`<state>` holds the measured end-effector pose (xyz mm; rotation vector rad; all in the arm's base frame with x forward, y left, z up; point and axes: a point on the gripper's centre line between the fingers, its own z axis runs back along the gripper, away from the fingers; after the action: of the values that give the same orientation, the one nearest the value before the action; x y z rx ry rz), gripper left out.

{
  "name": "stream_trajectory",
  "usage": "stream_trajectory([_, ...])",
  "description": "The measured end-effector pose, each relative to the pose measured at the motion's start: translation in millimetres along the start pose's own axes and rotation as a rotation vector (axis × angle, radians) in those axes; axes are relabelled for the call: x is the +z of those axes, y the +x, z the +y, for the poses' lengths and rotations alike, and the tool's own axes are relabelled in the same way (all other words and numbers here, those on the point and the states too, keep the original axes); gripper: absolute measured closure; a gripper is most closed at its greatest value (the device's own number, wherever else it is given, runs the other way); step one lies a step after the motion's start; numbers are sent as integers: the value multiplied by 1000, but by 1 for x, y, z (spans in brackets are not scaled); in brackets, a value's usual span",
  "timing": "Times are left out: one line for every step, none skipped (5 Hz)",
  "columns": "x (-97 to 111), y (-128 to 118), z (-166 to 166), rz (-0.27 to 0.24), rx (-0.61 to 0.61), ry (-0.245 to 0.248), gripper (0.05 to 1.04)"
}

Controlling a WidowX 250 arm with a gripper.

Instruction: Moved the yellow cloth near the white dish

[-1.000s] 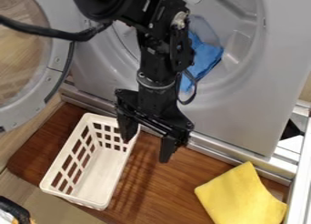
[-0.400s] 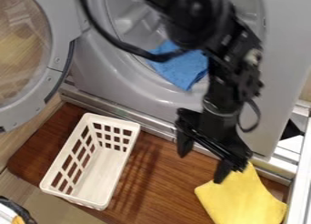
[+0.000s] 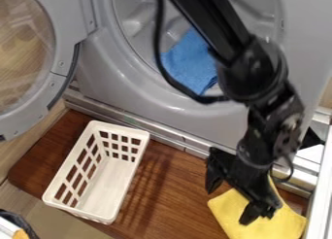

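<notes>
Yellow is what we spot low on the right of the camera view: a soft yellow cloth (image 3: 275,227) lying flat on a reddish-brown wooden board (image 3: 172,187), partly hidden by the black two-finger gripper (image 3: 228,207). We see the claw spread, its two fingers well apart with nothing pinched between them; one hangs over bare wood just beside the cloth, the other over the yellow fabric. Whether that second finger touches the cloth, we cannot tell. The black jointed arm (image 3: 253,70) above it slants down from the top edge, with a thin black cable (image 3: 158,43) looping beside it. Well to the left of the cloth, on the same board, we find a white rectangular plastic basket (image 3: 102,182) with slotted sides, standing upright. Behind them rises a grey front-loading machine (image 3: 97,80), its round door (image 3: 61,70) swung out to the left, and we make out a blue cloth (image 3: 187,68) at its opening.
</notes>
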<state>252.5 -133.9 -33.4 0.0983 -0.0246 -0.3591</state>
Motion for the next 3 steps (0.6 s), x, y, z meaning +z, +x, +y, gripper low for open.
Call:
stream_trajectory([-12, 9, -5, -2, -12, -5, 84])
stream_trajectory([-23, 18, -18, -6, -46, -9, 84])
stream_trajectory([-25, 22, -29, -30, -78, -57, 84])
